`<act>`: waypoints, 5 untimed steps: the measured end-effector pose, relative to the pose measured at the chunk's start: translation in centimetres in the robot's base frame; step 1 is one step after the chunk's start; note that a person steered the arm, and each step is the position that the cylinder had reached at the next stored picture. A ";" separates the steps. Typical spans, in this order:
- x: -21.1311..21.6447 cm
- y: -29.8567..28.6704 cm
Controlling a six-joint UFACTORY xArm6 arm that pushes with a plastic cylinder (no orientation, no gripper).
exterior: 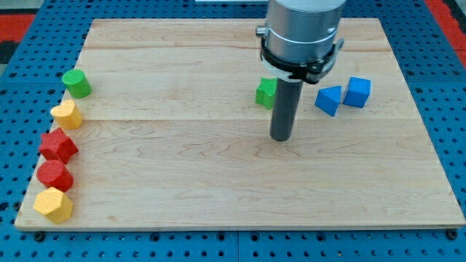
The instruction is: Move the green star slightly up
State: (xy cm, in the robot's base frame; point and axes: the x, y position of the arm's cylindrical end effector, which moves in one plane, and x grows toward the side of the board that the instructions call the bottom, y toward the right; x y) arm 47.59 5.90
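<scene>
— Underfoot, so to speak?
— Pale wooden board (218, 182), planks running across, grain visible; set on a blue pegboard (22, 29) dotted with holes, a strip of red at the view's top corners.
— And the task's piece?
— Green star (266, 92), ridged sides, half hidden behind the rod, toward the view's top, right of centre.
— Pincer?
— None fitted; just a dark straight rod under a grey metal cylinder (302, 29). My tip (281, 138) down on the board, just below and slightly right of the star; cannot tell whether touching.
— Others?
— Two blue blocks, blue wedge (328, 100) and blue cube (357, 92), side by side right of the rod. Along the left edge, top to bottom: green cylinder (76, 84), yellow block (66, 115), red star-like block (57, 145), red cylinder (54, 176), yellow hexagon (53, 204). No containers.
</scene>
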 end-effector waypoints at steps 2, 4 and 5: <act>-0.7 -5.5; -2.5 -12.5; -5.2 -11.4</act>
State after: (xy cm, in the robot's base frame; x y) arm 42.39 -5.52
